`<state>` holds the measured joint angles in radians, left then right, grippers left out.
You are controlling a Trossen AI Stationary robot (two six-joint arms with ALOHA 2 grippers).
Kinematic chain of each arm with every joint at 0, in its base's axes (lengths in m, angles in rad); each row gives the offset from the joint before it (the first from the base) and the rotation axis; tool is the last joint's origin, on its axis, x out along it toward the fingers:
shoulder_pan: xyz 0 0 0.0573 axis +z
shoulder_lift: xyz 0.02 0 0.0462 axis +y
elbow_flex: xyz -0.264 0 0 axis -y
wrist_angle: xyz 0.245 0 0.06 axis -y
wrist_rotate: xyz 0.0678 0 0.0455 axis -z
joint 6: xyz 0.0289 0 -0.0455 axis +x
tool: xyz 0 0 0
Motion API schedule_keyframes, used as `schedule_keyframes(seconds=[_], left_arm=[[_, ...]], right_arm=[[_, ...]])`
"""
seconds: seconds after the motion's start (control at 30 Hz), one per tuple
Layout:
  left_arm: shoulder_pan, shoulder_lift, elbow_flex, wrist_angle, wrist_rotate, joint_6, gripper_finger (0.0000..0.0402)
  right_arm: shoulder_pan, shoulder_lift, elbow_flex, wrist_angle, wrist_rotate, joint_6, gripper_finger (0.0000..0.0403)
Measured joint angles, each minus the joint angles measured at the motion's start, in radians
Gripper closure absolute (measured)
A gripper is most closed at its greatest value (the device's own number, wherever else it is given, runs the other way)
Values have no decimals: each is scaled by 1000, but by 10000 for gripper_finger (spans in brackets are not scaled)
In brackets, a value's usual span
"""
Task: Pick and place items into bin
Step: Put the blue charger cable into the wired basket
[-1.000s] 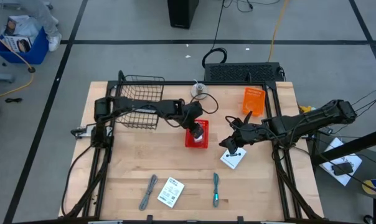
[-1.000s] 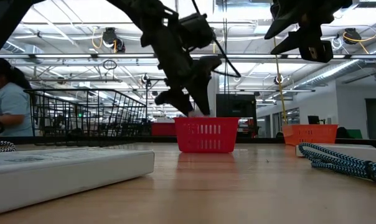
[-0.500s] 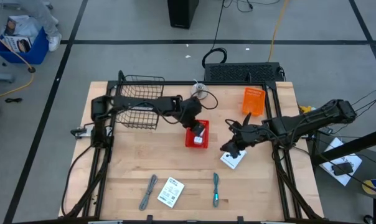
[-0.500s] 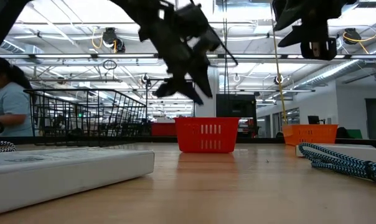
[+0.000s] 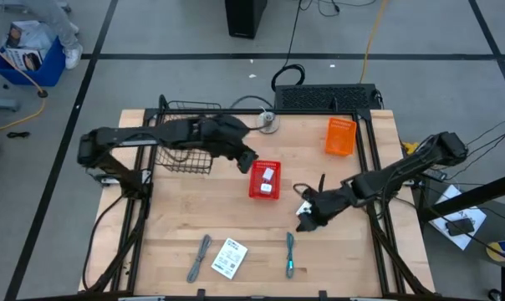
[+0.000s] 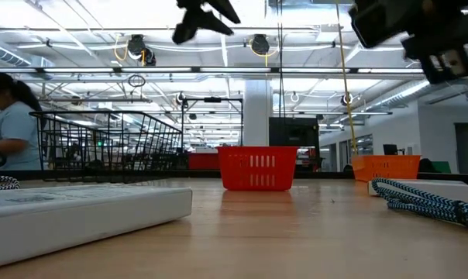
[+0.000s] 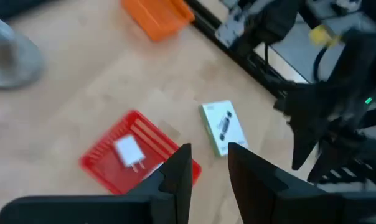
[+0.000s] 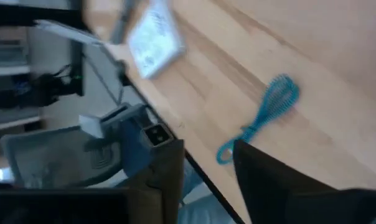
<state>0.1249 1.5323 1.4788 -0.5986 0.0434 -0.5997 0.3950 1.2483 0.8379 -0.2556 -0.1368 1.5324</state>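
Right pincer (image 5: pixel 306 219), fingers narrowly parted and holding nothing, hangs low over the white packet (image 7: pixel 223 126), which lies flat on the counter (image 5: pixel 169 226) directly beneath it. The teal bundled cable (image 5: pixel 291 253) lies just beyond. Left pincer (image 5: pixel 249 161), slightly parted and empty, sits beside the red bin (image 5: pixel 253 191), which contains white blocks (image 5: pixel 267 175). Judgement: the packet is light, flat and slick; grip across an edge.
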Motion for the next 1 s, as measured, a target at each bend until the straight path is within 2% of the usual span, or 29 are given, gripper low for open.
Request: schedule_keyframes(seconds=[0.17, 0.27, 0.43, 0.7, 1.0], left_arm=[[-5, -71, 0, -37, -75, 16, 295], [-5, -93, 0, -68, -80, 42, 295], [-5, -102, 0, -123, -80, 82, 295], [-7, -102, 0, -174, -80, 112, 295], [-10, -102, 0, -176, -74, 122, 295]], right_arm=[[32, 108, 0, 29, 0, 182, 181], [39, 181, 0, 85, -1, 213, 135], [38, 308, 0, 213, -32, 273, 99], [38, 437, 5, 225, -47, 288, 121], [1, 470, 10, 197, -71, 287, 205]])
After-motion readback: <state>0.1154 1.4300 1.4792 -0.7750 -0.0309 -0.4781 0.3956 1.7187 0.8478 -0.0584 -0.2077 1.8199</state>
